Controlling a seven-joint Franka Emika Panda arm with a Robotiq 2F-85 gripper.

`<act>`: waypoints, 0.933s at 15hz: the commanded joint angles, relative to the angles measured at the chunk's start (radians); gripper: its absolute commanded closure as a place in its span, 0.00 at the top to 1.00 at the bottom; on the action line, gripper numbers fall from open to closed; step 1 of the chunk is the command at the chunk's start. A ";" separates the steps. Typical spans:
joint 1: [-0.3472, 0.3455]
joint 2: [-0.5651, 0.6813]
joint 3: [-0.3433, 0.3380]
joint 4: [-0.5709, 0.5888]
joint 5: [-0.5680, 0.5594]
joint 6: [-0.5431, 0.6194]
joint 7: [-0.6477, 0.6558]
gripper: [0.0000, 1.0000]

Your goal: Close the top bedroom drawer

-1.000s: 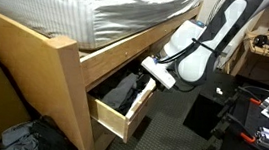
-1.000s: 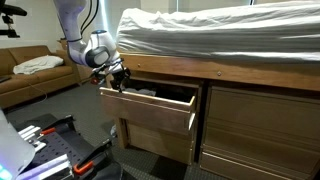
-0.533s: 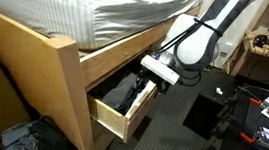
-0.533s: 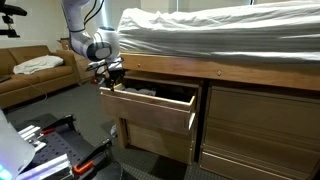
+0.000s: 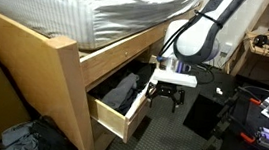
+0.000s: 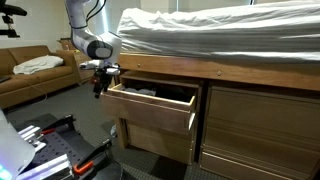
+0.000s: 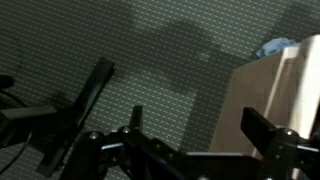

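Observation:
The top bedroom drawer (image 5: pixel 137 112) of pale wood stands pulled out from the bed frame, with dark clothes (image 5: pixel 123 92) inside. Its flat front panel (image 6: pixel 150 107) shows in both exterior views. My gripper (image 5: pixel 169 92) hangs just off the outer end of the drawer front, pointing down at the floor. It is also beside the drawer's far corner. In the wrist view the gripper (image 7: pixel 198 130) is open with nothing between its fingers (image 7: pixel 264 126), and the wooden drawer corner (image 7: pixel 262 95) lies on the right over grey carpet.
A white mattress (image 6: pixel 220 35) lies on the bed frame (image 5: pixel 65 68). A closed wooden panel (image 6: pixel 262 120) sits beside the open drawer. A brown sofa (image 6: pixel 30 78) stands behind. Black equipment (image 5: pixel 211 111) lies on the floor, and a dark clothes pile (image 5: pixel 22 136) sits by the bedpost.
My gripper has swung from over the drawer's end out past the front corner and turned to point downward. The drawer has not moved.

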 commanded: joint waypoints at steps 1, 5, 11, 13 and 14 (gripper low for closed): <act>0.188 -0.054 -0.181 -0.030 -0.078 -0.108 0.035 1.00; 0.205 -0.017 -0.188 -0.003 -0.030 -0.092 0.003 1.00; 0.467 0.104 -0.451 -0.017 -0.287 0.062 0.226 1.00; 0.557 0.186 -0.543 -0.025 -0.364 0.211 0.277 1.00; 0.597 0.223 -0.583 -0.033 -0.377 0.302 0.288 1.00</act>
